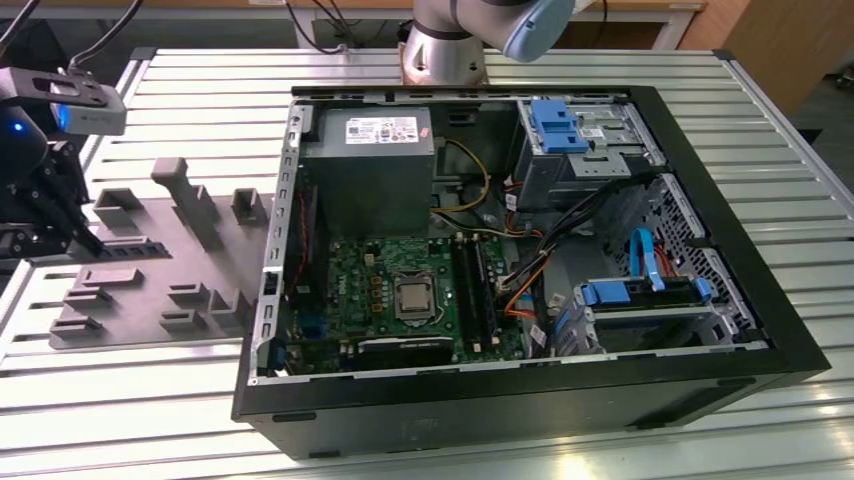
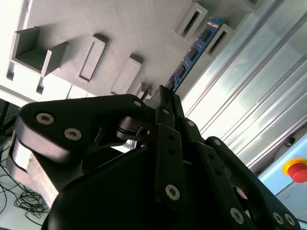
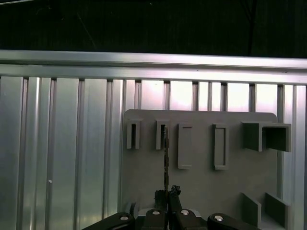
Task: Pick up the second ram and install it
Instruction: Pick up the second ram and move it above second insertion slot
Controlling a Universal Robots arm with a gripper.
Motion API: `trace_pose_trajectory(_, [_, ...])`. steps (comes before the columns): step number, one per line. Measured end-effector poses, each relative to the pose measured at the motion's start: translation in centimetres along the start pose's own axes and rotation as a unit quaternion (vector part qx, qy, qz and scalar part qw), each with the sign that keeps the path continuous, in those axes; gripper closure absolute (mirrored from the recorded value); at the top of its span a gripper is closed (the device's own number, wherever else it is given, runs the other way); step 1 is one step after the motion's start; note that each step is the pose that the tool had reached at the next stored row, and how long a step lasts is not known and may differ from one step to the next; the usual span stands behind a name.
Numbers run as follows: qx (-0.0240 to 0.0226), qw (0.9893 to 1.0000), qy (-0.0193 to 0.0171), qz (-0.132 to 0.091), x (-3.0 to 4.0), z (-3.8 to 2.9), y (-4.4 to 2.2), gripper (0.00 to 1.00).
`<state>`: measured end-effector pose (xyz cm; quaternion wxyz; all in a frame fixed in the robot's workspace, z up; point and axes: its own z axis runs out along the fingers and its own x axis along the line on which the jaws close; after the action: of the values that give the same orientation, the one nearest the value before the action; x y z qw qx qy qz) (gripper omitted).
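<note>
The second ram [image 2: 194,50] is a thin blue-green stick, seen edge-on in the first wrist view [image 3: 166,160]. My gripper [image 2: 164,96] is shut on its near end, and the closed fingertips [image 3: 166,194] meet around the board. The stick's far end reaches a slotted holder [image 2: 218,33] on the grey fixture plate [image 3: 201,182]; whether it rests in the slot or is just above it, I cannot tell. In the exterior view my gripper [image 1: 80,238] hangs over that plate [image 1: 147,290] at the exterior view's left, far from the open computer case [image 1: 534,400].
The case lies open with the green motherboard [image 1: 387,290], its long black memory slots [image 1: 474,290], a grey power supply [image 1: 367,160] and blue drive brackets [image 1: 641,292]. The slatted metal table [image 1: 160,380] carries both case and fixture plate. The arm's base [image 1: 441,50] stands behind the case.
</note>
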<state>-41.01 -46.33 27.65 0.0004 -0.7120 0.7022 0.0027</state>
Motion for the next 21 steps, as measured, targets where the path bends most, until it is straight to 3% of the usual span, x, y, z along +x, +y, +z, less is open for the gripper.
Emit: trace_pose_trajectory(21, [0.0, 1.0, 0.0, 0.0, -0.04, -0.67, 0.0, 0.86])
